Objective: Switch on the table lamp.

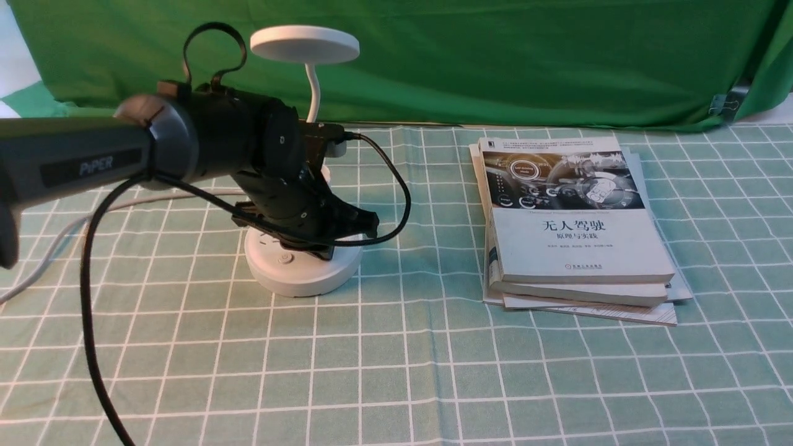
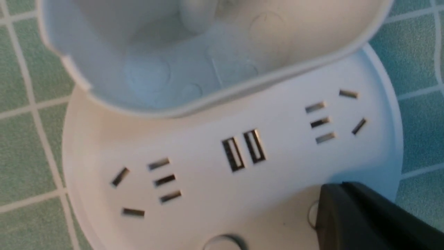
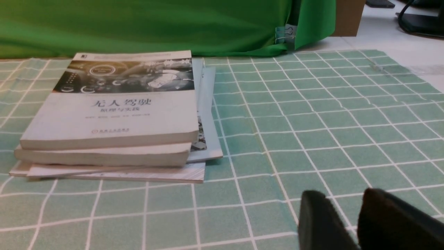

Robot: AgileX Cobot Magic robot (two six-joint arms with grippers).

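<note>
The white table lamp stands at centre left of the front view, with its disc head on a thin gooseneck above the round base. My left gripper is shut and empty. In the left wrist view its tip rests on the base, covering most of a round button. A second button shows at the frame edge. The squarish cup sits behind the sockets. My right gripper hovers low over the cloth, slightly open and empty, away from the lamp.
A stack of books lies right of the lamp, also seen as books in the right wrist view. The lamp's grey cord trails off left. A green backdrop hangs along the far edge of the checked tablecloth.
</note>
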